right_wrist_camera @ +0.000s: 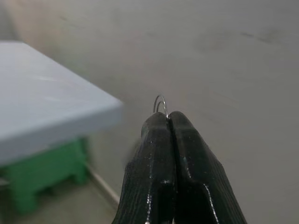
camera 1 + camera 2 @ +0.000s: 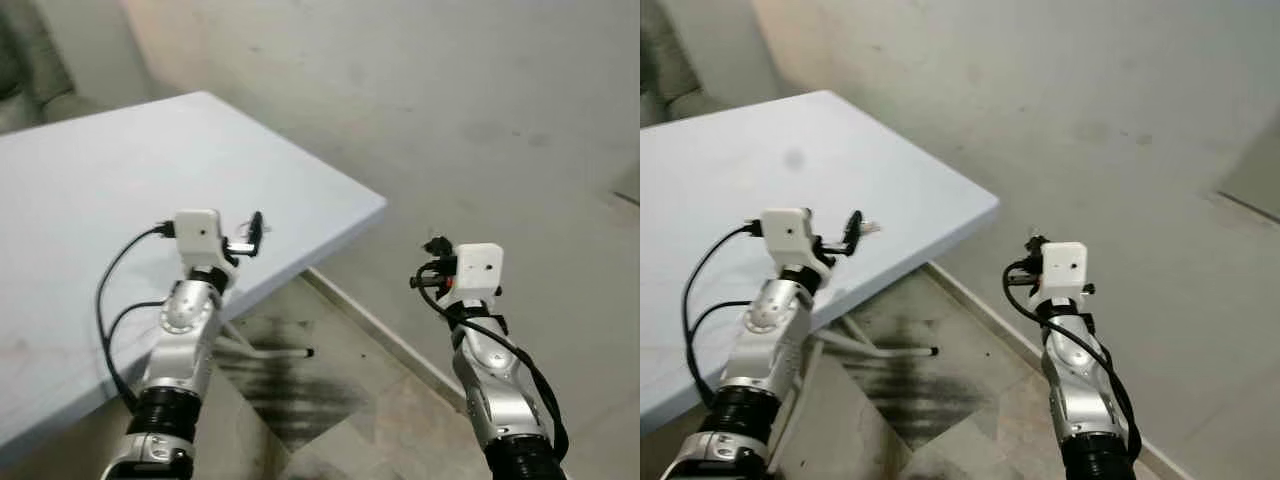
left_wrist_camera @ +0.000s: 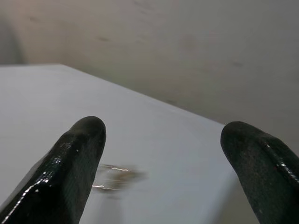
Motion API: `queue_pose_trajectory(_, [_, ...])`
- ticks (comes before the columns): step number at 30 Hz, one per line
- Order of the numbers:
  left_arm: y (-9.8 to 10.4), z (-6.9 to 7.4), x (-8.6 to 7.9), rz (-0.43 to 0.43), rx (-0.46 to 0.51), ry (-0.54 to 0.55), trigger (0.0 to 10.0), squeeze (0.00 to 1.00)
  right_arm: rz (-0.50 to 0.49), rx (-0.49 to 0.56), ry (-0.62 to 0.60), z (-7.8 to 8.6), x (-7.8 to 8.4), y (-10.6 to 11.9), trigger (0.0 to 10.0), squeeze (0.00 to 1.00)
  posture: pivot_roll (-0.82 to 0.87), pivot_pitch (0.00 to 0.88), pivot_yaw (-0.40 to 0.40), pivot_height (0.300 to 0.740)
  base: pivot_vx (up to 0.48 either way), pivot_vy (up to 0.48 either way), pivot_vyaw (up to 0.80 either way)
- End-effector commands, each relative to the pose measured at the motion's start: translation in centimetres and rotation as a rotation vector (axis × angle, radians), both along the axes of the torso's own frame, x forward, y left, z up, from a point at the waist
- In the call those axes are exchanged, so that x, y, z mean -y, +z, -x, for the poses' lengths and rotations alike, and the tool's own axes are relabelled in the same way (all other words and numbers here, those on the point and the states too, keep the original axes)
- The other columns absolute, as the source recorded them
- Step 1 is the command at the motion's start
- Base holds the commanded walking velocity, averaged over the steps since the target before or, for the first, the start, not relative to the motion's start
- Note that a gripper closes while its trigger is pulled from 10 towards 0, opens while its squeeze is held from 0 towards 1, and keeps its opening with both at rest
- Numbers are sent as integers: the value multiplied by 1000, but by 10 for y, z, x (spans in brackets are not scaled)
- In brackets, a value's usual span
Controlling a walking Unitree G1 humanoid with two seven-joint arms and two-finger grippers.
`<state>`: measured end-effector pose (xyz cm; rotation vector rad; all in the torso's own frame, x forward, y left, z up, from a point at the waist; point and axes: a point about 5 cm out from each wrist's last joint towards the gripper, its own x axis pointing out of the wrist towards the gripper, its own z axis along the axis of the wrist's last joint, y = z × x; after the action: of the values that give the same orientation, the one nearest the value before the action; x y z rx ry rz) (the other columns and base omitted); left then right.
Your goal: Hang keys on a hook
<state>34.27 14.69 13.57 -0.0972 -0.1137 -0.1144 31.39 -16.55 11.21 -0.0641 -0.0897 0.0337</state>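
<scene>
Thin silver wire, a key ring [image 1: 160, 103], pokes out past the tips of the right claw [image 1: 167, 122], which is pressed tight on it out over the floor, right of the pale bench [image 2: 120, 180]. The keys themselves are hidden. The left claw [image 3: 161, 140] gapes wide above the bench, holding nothing. With so little ring gripped it could slip out, and no hook can be seen yet.
</scene>
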Motion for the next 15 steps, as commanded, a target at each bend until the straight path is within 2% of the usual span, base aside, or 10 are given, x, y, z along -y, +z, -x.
queue_pose_trajectory(1, [-1, 0, 4, -9, -10, -12, 10000, 0, -7, 19, -7, -1, 1, 6, 10000, 0, 22, 0, -14, 740, 0, 0, -606])
queue_pose_trajectory(15, [-2, 1, 6, -5, -13, -16, 10000, 0, -5, 18, -8, 0, 2, 6, 10000, 0, 19, 1, -18, 740, 0, 0, -608])
